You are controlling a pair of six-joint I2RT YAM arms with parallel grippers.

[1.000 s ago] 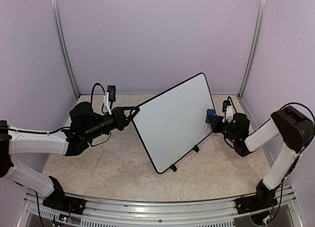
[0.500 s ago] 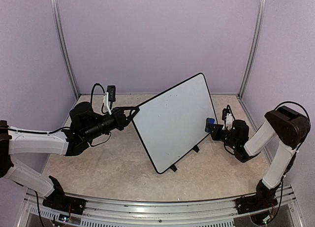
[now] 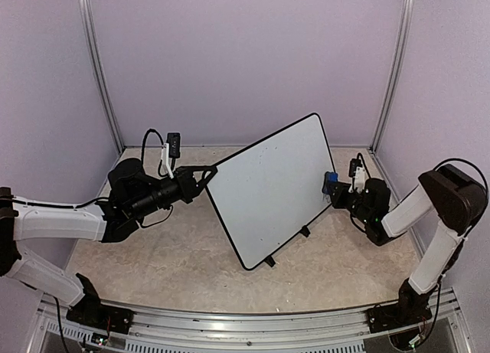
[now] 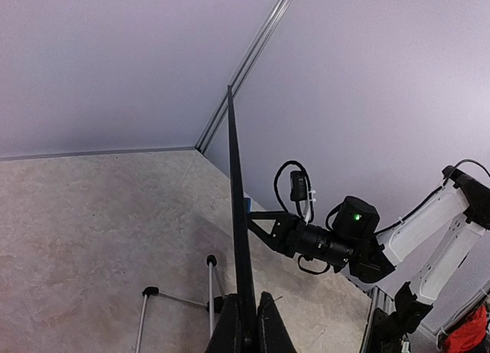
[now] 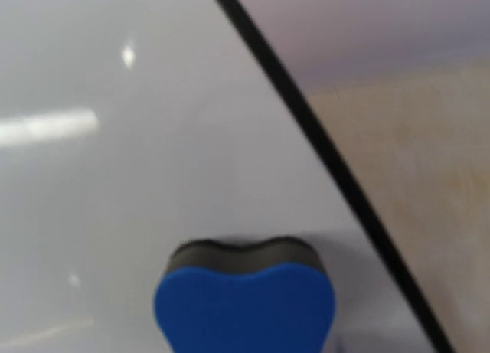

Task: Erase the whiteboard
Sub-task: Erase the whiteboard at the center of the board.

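The whiteboard point(image 3: 272, 186) stands tilted on the table, white with a thin black rim. A little dark writing shows on its face near the right edge. My left gripper point(image 3: 207, 171) is shut on the board's left edge; the left wrist view shows that edge point(image 4: 236, 192) end-on between the fingers point(image 4: 269, 324). At the board's right edge, my right gripper point(image 3: 335, 189) is shut on a blue-and-black eraser point(image 3: 329, 180). In the right wrist view the eraser point(image 5: 245, 303) has its dark pad against the white surface point(image 5: 138, 161), close to the rim point(image 5: 321, 142). The eraser hides the right fingers there.
Small black stand feet point(image 3: 269, 261) stick out under the board's lower edge, and thin stand legs point(image 4: 180, 299) show behind it. Lilac walls with metal corner posts point(image 3: 99, 70) enclose the beige table point(image 3: 176, 253). A metal rail point(image 3: 245, 322) runs along the near edge.
The right gripper with the eraser slid down along the board's right edge, then came back up a little. The left arm and the board have not moved.
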